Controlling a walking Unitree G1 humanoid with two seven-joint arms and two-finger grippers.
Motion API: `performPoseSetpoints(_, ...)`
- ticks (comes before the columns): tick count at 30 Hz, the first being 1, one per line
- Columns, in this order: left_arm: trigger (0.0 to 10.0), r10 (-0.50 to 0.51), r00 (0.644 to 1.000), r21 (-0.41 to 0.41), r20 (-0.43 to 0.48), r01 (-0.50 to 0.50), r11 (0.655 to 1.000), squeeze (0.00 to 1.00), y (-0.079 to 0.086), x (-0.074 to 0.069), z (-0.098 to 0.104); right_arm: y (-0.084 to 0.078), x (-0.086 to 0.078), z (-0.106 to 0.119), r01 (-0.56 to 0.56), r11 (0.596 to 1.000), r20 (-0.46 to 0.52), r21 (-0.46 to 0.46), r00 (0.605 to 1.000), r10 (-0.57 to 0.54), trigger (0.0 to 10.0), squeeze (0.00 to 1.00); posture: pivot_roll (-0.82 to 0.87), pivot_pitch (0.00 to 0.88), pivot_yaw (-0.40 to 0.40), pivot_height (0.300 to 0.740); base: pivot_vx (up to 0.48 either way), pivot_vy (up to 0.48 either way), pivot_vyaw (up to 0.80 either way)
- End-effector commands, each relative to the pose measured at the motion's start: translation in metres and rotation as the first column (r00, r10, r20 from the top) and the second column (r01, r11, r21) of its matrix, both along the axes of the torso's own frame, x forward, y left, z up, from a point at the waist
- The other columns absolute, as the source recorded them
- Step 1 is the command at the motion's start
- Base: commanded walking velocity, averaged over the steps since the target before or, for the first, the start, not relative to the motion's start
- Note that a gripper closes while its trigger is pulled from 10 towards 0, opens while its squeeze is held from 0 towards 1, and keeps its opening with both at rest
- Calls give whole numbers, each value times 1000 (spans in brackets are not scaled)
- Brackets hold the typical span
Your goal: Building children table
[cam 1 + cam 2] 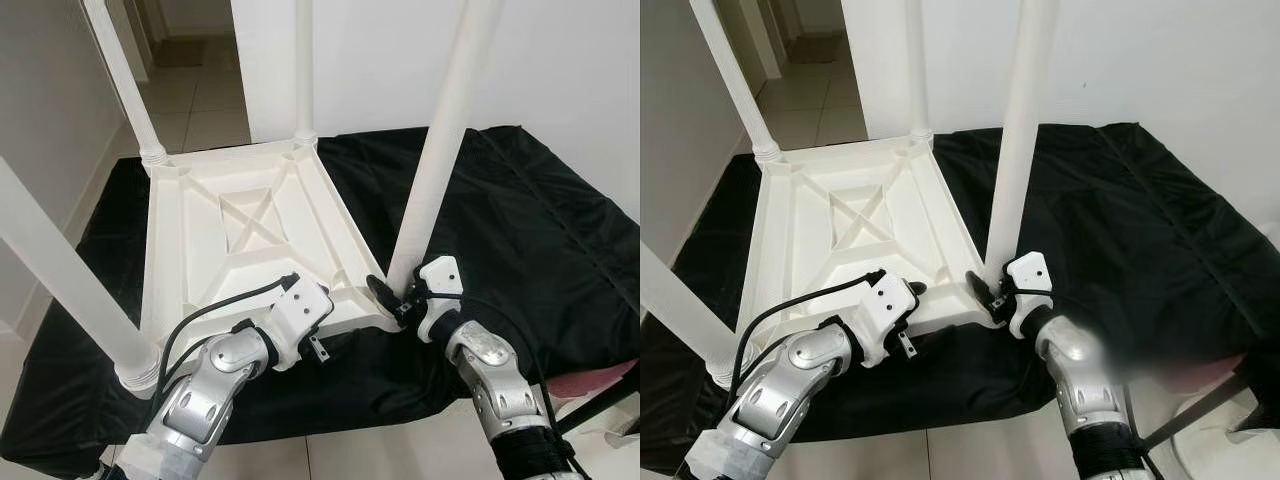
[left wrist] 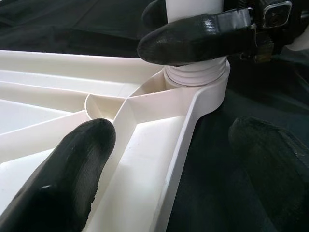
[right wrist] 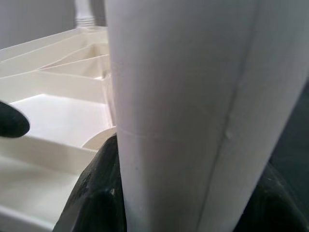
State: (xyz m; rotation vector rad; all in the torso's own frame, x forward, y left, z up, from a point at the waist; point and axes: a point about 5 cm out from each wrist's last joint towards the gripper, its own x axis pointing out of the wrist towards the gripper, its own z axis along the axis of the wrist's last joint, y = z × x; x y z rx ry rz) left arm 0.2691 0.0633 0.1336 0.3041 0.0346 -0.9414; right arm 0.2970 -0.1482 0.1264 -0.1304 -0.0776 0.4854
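Right wrist view, right gripper (image 1: 392,298) clasping table leg (image 1: 437,150)

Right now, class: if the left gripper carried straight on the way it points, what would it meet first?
Probably the table leg in its threaded corner socket, where the right gripper grips; the left gripper straddles the tabletop rim.

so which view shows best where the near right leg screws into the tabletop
The left wrist view: the leg's ribbed collar sits in the tabletop corner, with the right pincer around it. The eye views show it small and partly hidden; the right wrist view shows the leg's shaft.
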Motion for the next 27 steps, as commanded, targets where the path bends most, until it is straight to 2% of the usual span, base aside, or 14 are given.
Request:
performPoseSetpoints(1,10000,8,1000,3,7,-8,1000,0,1,2,3,2,-3,-5,31,1000,-38,4,999,-31,10000,0,-49,0,48,740,0,0,0)
performPoseSetpoints(6,10000,11,1000,0,9,-11,1000,0,0,3,3,11,-7,-5,86,995,-60,55,995,-83,10000,0,-45,0,47,740,0,0,0)
performPoseSetpoints(7,10000,12,1000,0,10,-12,1000,0,0,3,3,13,-7,-4,131,989,-65,71,990,-127,10000,0,-45,0,48,740,0,0,0)
performPoseSetpoints(10,10000,12,1000,0,10,-12,1000,0,1,3,3,14,-7,-4,173,982,-65,77,984,-168,10000,0,-45,0,48,740,0,0,0)
performPoseSetpoints(11,10000,14,1000,-1,12,-14,1000,0,1,3,4,17,-8,-5,240,966,-64,92,970,-235,10000,0,-43,0,45,740,0,0,0)
performPoseSetpoints(12,10000,14,1000,-1,12,-14,1000,0,1,3,4,17,-8,-5,240,966,-64,92,970,-235,10000,0,-43,0,45,740,0,0,0)
performPoseSetpoints(15,10000,17,1000,-2,17,-17,1000,0,0,4,5,26,-15,-12,382,914,-105,139,923,-370,10000,0,-37,0,40,740,0,0,0)
performPoseSetpoints(19,10000,18,1000,-5,17,-18,1000,0,0,4,5,32,-18,-12,389,910,-112,144,920,-375,10000,0,-37,0,39,740,0,0,0)
performPoseSetpoints(25,10000,17,1000,-8,18,-17,1000,0,-1,5,5,30,-17,-8,410,901,-111,143,911,-397,10000,16,-41,0,40,740,0,0,0)
performPoseSetpoints(26,10000,16,1000,-8,18,-16,1000,0,-1,5,5,31,-17,-8,407,901,-112,149,913,-393,10000,1000,-43,0,41,740,0,0,0)
performPoseSetpoints(27,10000,16,1000,-8,17,-15,1000,0,-1,5,5,31,-18,-8,404,902,-113,153,914,-391,10000,1000,-43,0,41,740,0,0,0)
